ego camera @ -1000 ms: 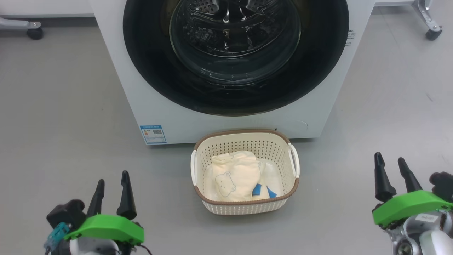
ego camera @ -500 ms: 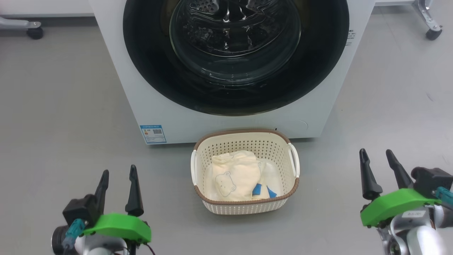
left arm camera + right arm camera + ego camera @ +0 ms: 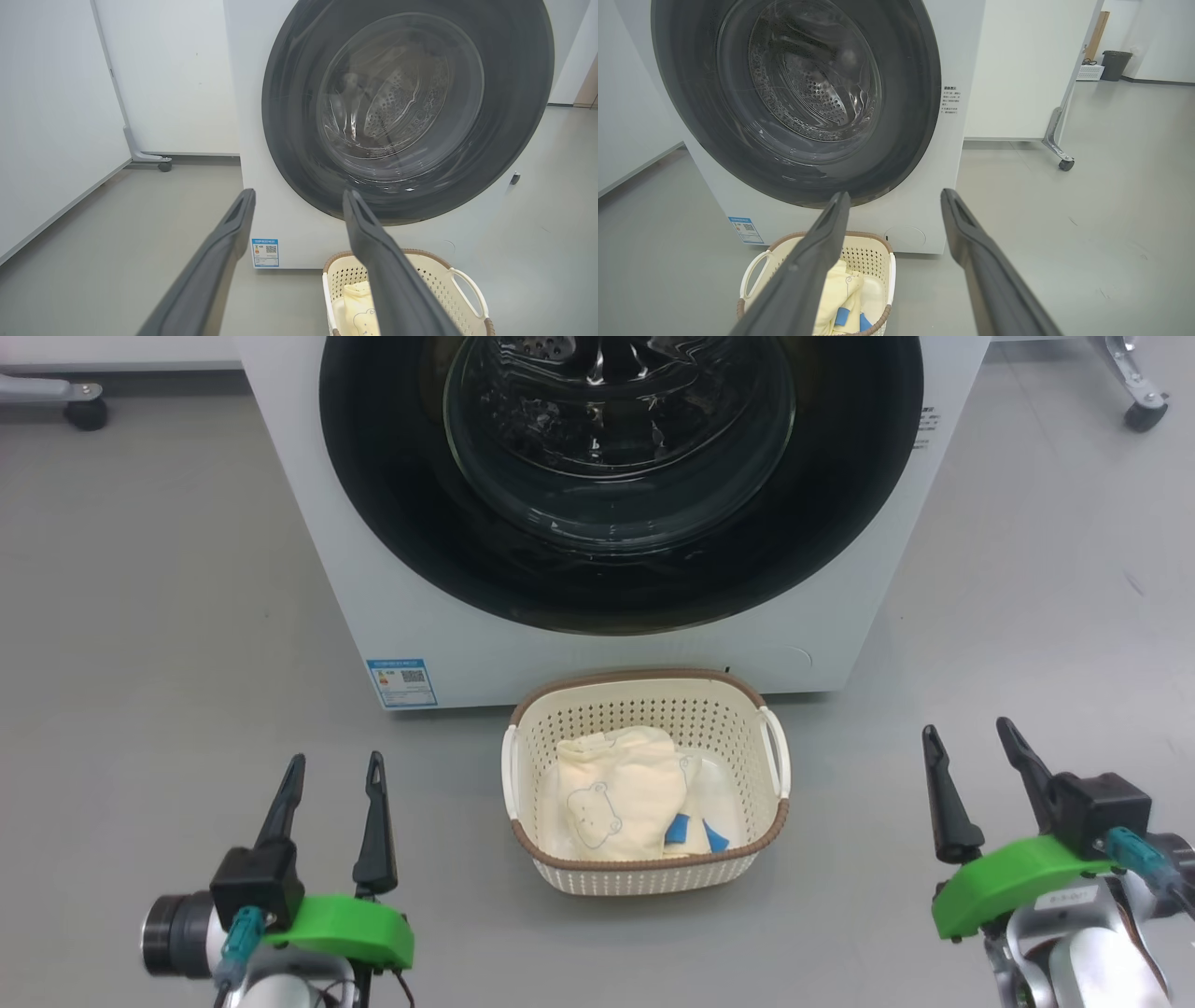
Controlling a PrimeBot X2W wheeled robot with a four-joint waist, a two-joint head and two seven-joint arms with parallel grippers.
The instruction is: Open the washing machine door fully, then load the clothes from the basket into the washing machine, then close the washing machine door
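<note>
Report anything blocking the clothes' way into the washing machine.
The large round door, glossy black rim and clear glass bowl, is shut across the white washing machine, behind the cream-white perforated plastic basket holding the cream-yellow quilted clothes.

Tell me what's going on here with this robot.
Nothing is being handled yet. The washing machine door is shut, and the clothes lie in the basket on the floor in front of the washing machine. The left gripper and right gripper hover open and empty on either side of the basket.
</note>
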